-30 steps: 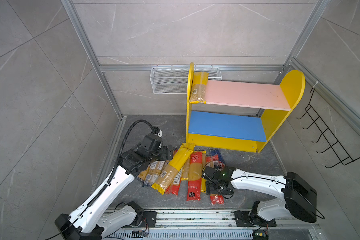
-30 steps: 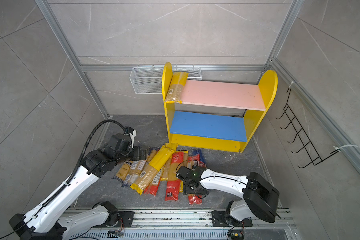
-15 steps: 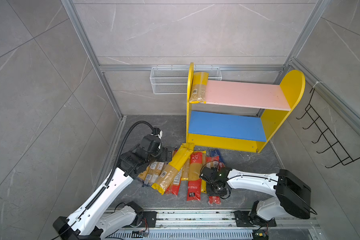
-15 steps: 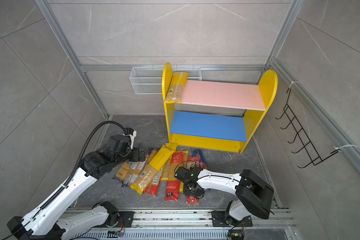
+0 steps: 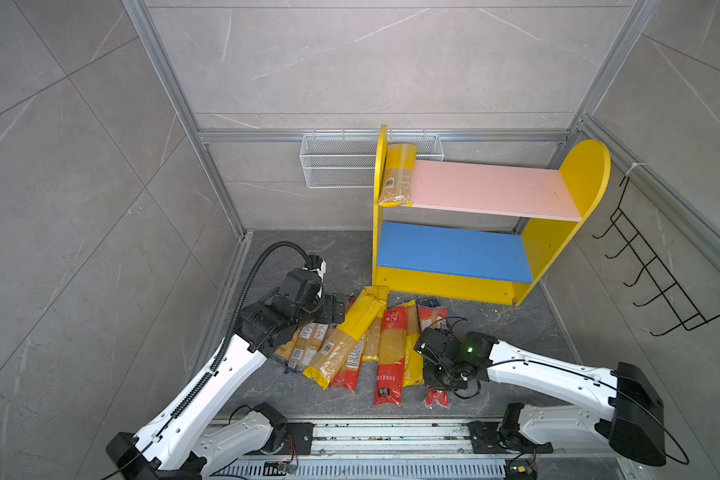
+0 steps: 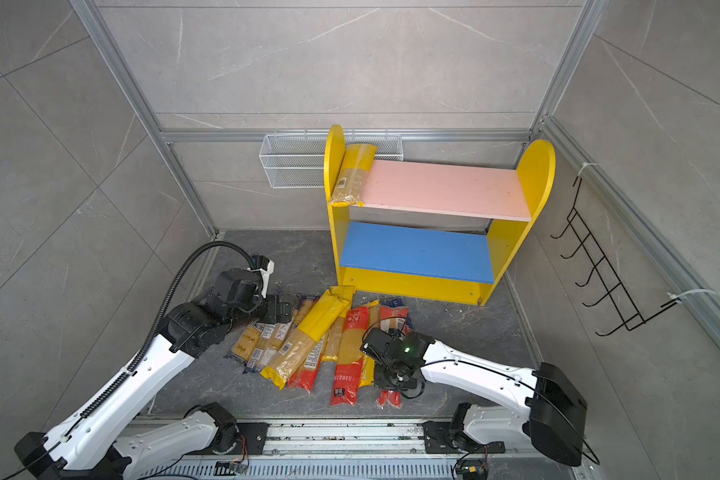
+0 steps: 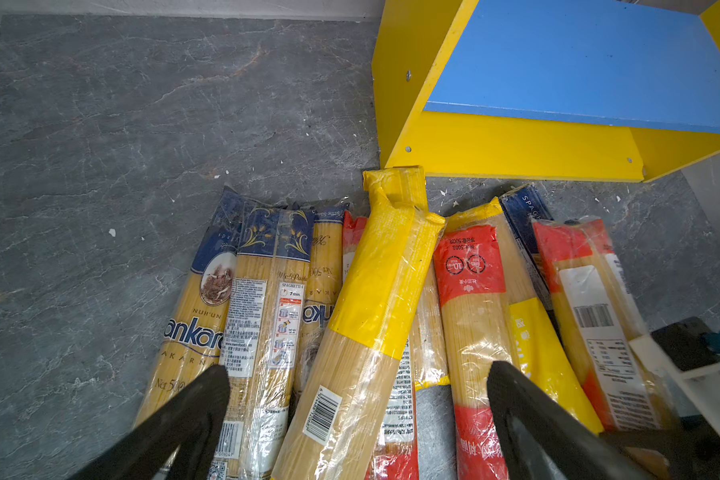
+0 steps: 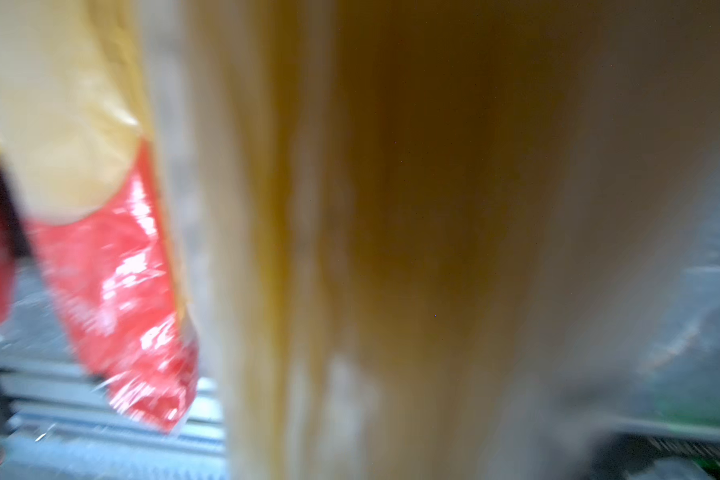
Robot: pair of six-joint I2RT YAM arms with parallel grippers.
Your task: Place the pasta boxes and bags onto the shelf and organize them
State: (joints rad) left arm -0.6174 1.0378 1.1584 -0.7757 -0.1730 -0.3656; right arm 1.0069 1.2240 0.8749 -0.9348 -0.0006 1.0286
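Observation:
Several pasta packets lie in a pile on the grey floor in front of the shelf. One yellow packet lies on the left end of the shelf's pink board. My left gripper hangs open over the pile's left part, straddling a yellow packet without touching it. My right gripper is closed on a red-ended packet at the pile's right end. Blurred pale strands fill the right wrist view and hide the jaws.
A white wire basket hangs on the back wall behind the shelf's left panel. A black hook rack hangs on the right wall. The arms' metal rail runs along the floor's front edge. The blue lower board is bare.
The right arm has drawn in towards the pile, and its gripper sits higher with the red-ended packet. The left arm has barely shifted. The packets at the pile's right end have shifted.

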